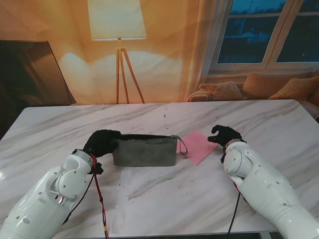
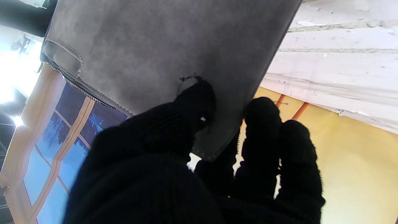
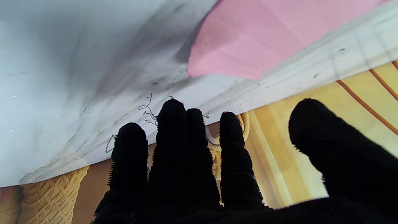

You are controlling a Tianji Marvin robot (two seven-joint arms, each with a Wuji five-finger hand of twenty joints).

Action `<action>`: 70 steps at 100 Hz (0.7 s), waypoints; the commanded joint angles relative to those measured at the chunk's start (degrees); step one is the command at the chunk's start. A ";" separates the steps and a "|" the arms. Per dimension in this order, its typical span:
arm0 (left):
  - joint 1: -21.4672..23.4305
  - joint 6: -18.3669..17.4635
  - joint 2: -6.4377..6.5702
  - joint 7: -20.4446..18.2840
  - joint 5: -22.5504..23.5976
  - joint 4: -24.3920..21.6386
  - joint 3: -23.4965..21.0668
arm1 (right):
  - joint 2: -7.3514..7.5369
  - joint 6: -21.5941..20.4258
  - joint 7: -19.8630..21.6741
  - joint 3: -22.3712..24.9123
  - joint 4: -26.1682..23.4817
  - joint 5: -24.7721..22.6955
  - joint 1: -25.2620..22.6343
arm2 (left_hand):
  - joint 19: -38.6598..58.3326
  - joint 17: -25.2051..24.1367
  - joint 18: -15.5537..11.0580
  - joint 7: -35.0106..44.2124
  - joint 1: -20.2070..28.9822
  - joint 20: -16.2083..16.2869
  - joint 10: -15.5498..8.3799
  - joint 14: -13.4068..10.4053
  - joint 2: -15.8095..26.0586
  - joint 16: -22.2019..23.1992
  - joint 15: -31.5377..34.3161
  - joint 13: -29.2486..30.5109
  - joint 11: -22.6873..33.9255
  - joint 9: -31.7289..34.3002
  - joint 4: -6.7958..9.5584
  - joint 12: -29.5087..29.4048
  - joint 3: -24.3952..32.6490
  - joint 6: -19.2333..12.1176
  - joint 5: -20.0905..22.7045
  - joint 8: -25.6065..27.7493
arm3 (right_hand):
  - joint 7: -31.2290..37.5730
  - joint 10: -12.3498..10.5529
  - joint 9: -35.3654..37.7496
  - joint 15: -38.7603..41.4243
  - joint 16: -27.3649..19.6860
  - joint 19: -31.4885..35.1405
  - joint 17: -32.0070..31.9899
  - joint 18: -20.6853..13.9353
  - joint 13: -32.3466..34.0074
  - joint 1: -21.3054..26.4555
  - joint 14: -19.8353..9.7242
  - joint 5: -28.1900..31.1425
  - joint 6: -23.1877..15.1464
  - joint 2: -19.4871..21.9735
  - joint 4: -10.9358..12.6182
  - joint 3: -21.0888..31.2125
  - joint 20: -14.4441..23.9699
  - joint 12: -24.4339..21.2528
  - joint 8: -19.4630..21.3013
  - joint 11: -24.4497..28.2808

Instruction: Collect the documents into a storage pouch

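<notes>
Here we see the grey pouch (image 1: 144, 151) mid-table, contents not visible; left hand (image 1: 101, 142) grips its left end; pink sheet (image 1: 198, 146) lies just beside it; right hand (image 1: 225, 135) spread, empty.

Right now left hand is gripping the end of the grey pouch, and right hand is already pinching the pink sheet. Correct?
Not quite. The right hand is open and holds nothing: in the right wrist view its fingers are spread with the pink sheet lying flat on the table beyond them. The rest holds: the left hand grips the end of the grey pouch.
</notes>
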 commanded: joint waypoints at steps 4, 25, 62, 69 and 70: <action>0.05 0.07 -0.23 -0.84 -0.50 -0.21 0.28 | -0.43 0.86 0.12 -1.10 1.76 -1.16 0.66 | 1.34 -1.40 -3.35 2.48 2.40 1.72 -0.57 3.54 0.56 0.61 0.23 0.97 1.37 2.73 0.44 1.30 1.18 0.96 2.16 1.65 | 0.69 0.91 -2.28 3.33 1.57 3.20 1.15 -1.27 1.90 -2.76 -1.90 -3.63 1.22 -3.50 1.32 3.32 0.53 1.97 1.57 2.48; -0.21 0.20 -0.29 -1.08 -1.08 -0.02 0.90 | -1.36 2.96 -2.19 -3.93 5.93 -0.82 2.86 | 1.22 -1.51 -3.36 2.46 2.33 1.62 -0.49 3.56 0.49 0.57 0.19 0.91 1.42 2.79 0.44 1.28 1.28 1.00 2.20 1.75 | 4.54 1.76 -1.11 6.65 2.16 7.40 3.79 -0.98 4.85 -0.45 -2.45 -3.04 2.46 -6.54 0.52 4.08 -0.49 5.61 4.48 7.50; -0.59 -0.48 -0.01 -3.00 -1.60 -0.88 1.38 | -4.12 3.18 -6.96 -9.22 15.94 2.62 7.56 | 1.11 -1.71 -3.41 2.41 2.24 1.49 -0.44 3.70 0.47 0.49 0.15 0.79 1.50 2.80 0.38 1.27 1.43 1.04 2.22 1.96 | 15.23 2.46 3.24 11.23 3.52 15.58 9.36 -0.43 11.66 1.42 -3.41 -0.40 2.00 -10.47 -0.54 6.98 -2.07 9.22 9.62 13.24; -0.71 -0.60 -0.03 -2.95 -1.70 -0.78 1.47 | -4.63 3.36 -7.45 -10.06 17.31 3.30 8.26 | 1.11 -1.71 -3.38 2.40 2.25 1.47 -0.38 3.70 0.48 0.48 0.14 0.75 1.48 2.77 0.38 1.25 1.43 1.06 2.21 1.98 | 15.44 2.58 3.53 11.88 3.95 16.76 10.08 -0.56 12.55 1.65 -3.61 -0.38 2.18 -10.71 -0.55 7.23 -2.10 9.80 9.50 14.03; -0.72 -0.62 -0.04 -2.94 -1.71 -0.75 1.49 | -4.69 3.38 -7.51 -10.18 17.48 3.38 8.35 | 1.10 -1.73 -3.39 2.38 2.28 1.47 -0.37 3.72 0.49 0.48 0.14 0.74 1.48 2.77 0.39 1.25 1.45 1.08 2.17 1.98 | 15.48 2.59 3.57 11.96 4.01 16.92 10.14 -0.55 12.66 1.69 -3.60 -0.34 2.22 -10.78 -0.55 7.27 -2.10 9.87 9.49 14.12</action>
